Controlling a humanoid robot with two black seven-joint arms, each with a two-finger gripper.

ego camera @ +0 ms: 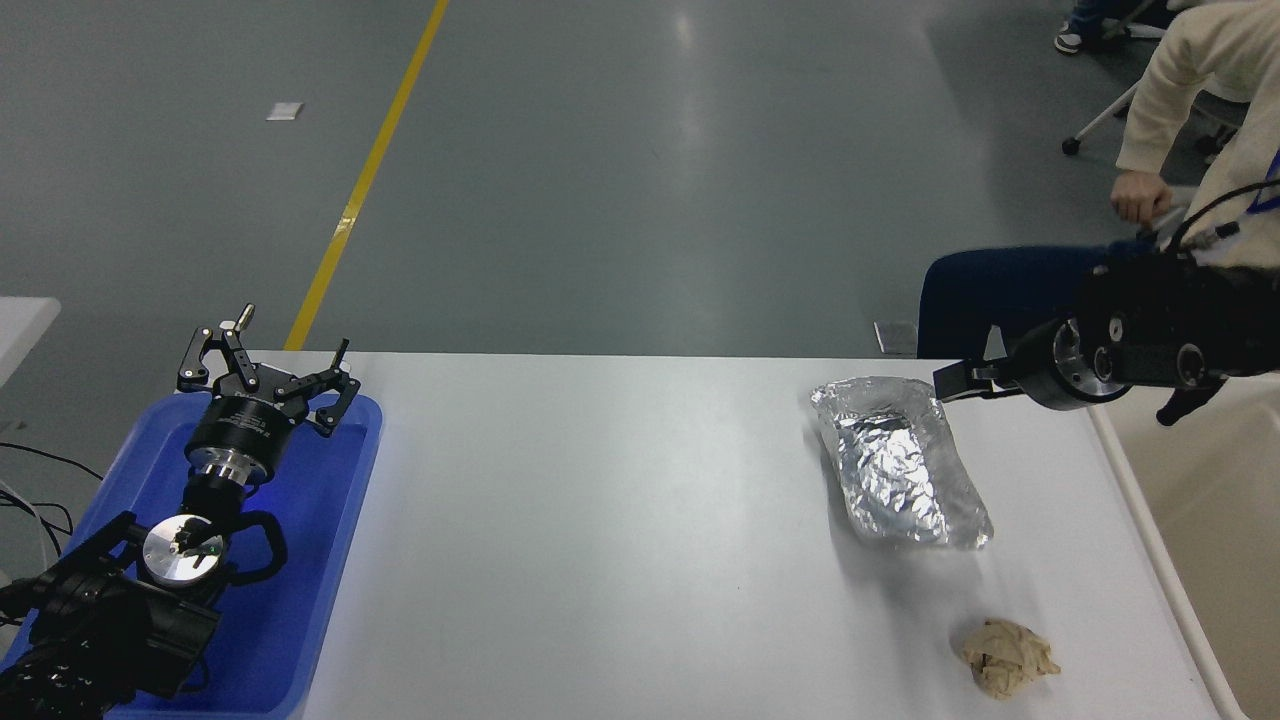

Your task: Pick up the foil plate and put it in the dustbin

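A white table [620,520] is set on grey floor [620,170]. The crinkled silver plate [900,465] lies upright. The right gripper is empty; whether it is open or closed cannot be told.
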